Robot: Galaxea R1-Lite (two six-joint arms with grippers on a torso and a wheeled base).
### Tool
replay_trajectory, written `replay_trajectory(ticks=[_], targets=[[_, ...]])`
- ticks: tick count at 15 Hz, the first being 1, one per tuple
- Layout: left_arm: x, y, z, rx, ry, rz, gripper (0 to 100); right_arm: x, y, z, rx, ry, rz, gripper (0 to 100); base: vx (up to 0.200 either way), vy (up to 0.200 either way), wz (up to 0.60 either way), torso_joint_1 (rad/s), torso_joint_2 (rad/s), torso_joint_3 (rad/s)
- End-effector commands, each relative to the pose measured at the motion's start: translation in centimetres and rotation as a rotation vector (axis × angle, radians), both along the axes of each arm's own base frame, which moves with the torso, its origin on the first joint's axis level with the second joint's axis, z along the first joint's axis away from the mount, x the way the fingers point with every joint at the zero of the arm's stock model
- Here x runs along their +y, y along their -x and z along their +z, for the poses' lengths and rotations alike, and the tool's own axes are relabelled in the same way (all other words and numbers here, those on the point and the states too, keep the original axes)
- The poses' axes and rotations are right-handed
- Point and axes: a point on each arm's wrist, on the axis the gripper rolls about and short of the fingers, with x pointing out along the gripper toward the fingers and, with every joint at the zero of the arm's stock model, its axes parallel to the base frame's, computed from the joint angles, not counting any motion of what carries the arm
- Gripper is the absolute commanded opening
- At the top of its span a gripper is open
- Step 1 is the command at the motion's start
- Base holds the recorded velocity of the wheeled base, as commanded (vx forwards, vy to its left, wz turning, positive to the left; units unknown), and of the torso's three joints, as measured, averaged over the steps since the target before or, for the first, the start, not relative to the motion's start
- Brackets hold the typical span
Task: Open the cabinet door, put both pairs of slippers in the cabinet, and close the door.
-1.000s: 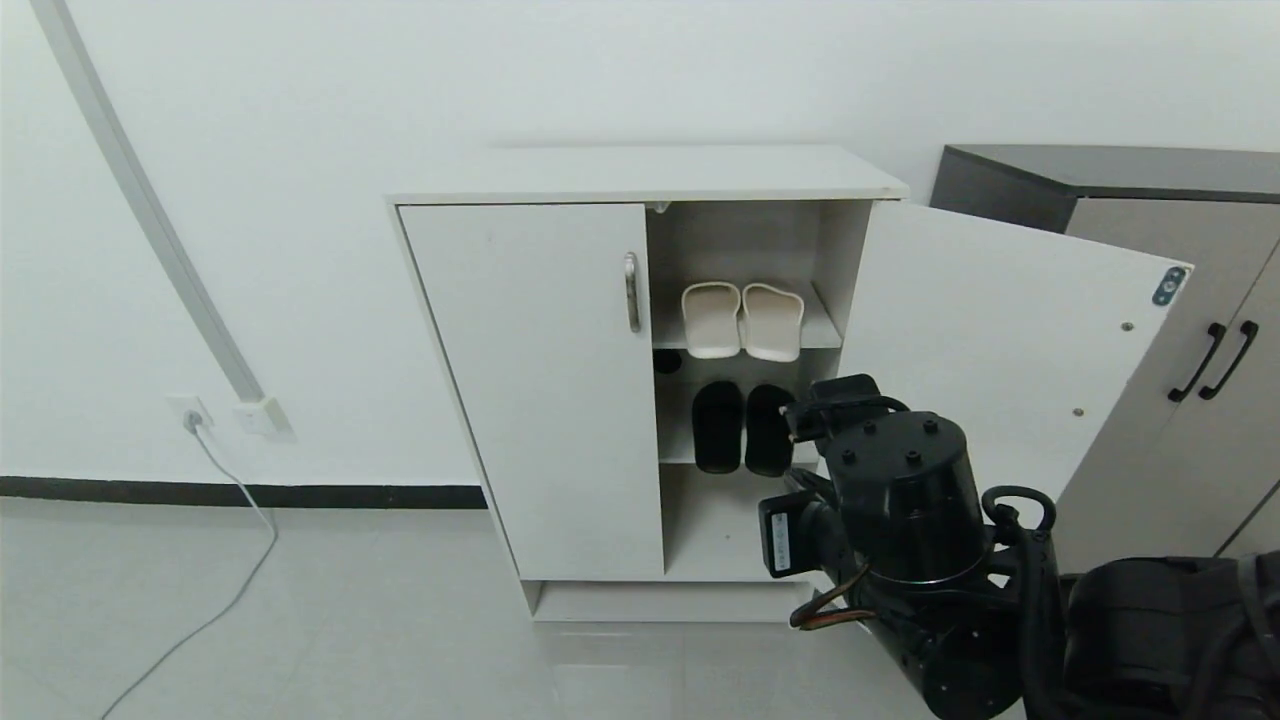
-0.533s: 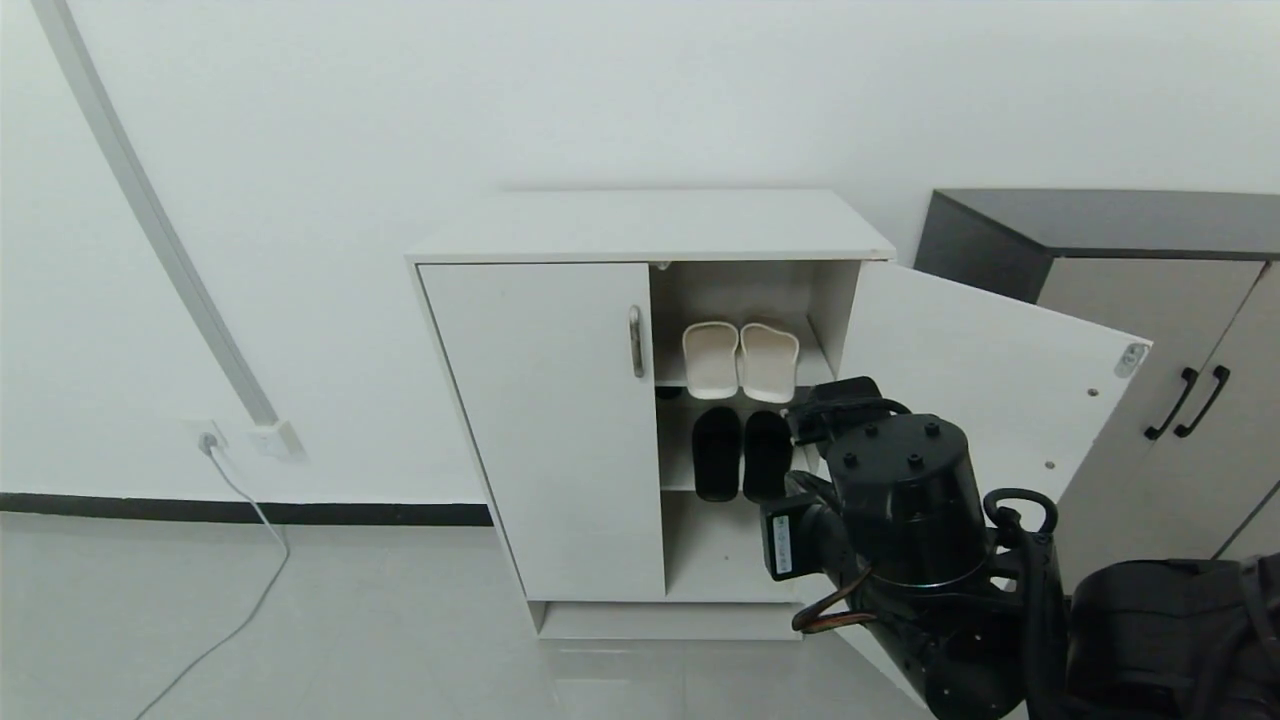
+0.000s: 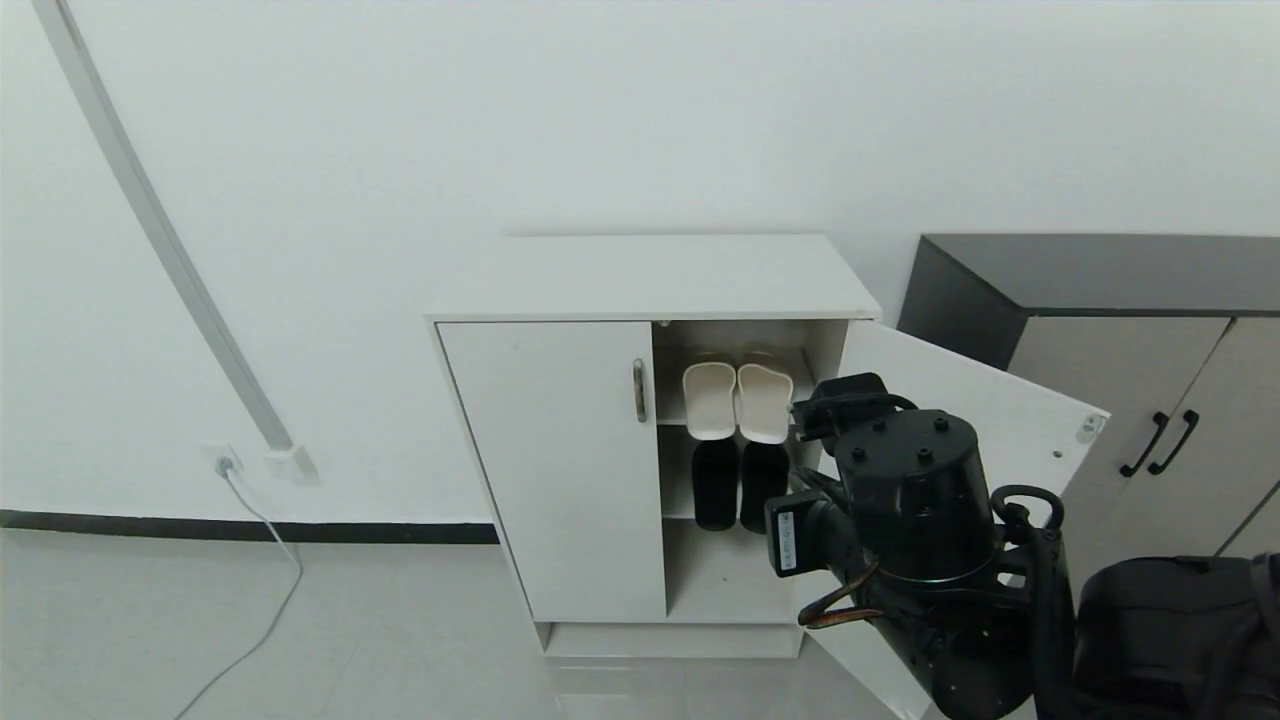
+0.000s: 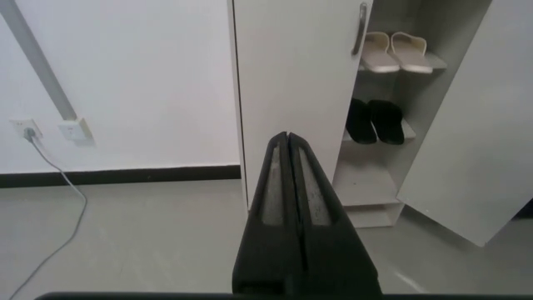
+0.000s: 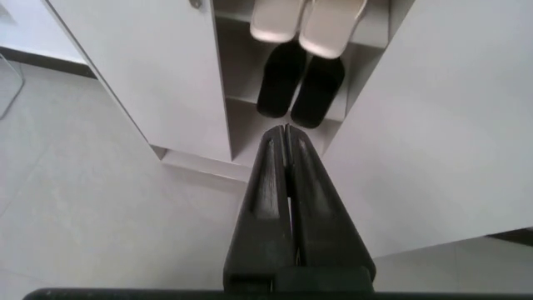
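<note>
At far left, a wall socket [image 3: 228, 463]. The left gripper [image 4: 287, 137], fingers pressed together and empty, faces the closed left door [image 3: 550, 470] of the white cabinet [image 3: 650, 275] from well back. In the open right half, the cream slippers [image 3: 712, 400] lie on the upper shelf and the black slippers [image 3: 715, 485] on the shelf below, toes apparently inward. The right gripper [image 5: 286, 129], likewise closed on nothing, hangs near this compartment, apart from it. The right door [image 3: 1020, 440] stands open; a grey cabinet [image 3: 1130, 350] lies farther right.

The right arm [image 3: 905, 500] covers the open door's [image 3: 1020, 430] lower part; the white slippers [image 3: 738, 400] hide the black slippers' [image 3: 740, 490] far ends.
</note>
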Motion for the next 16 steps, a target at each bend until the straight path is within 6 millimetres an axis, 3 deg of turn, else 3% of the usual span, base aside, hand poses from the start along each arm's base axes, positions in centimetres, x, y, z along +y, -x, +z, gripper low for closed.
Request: replay_trajectory(ticks=[1, 11, 16], targets=[[0.00, -0.01, 0.00, 0.001, 0.000, 0.000, 0, -0.04, -0.13, -0.04, 0.001, 0.001, -0.004, 0, 0.000, 0.000, 0.00, 0.212, -0.54, -0.315], [0.00, -0.01, 0.00, 0.001, -0.001, 0.000, 0, -0.12, -0.69, -0.33, 0.004, 0.013, -0.019, 0, 0.000, 0.000, 0.00, 0.246, -0.57, -0.322], [0.00, -0.01, 0.00, 0.001, -0.001, 0.000, 0, -0.18, -0.64, -0.49, 0.006, 0.028, -0.015, 0, 0.000, 0.000, 0.00, 0.173, -0.37, -0.201]])
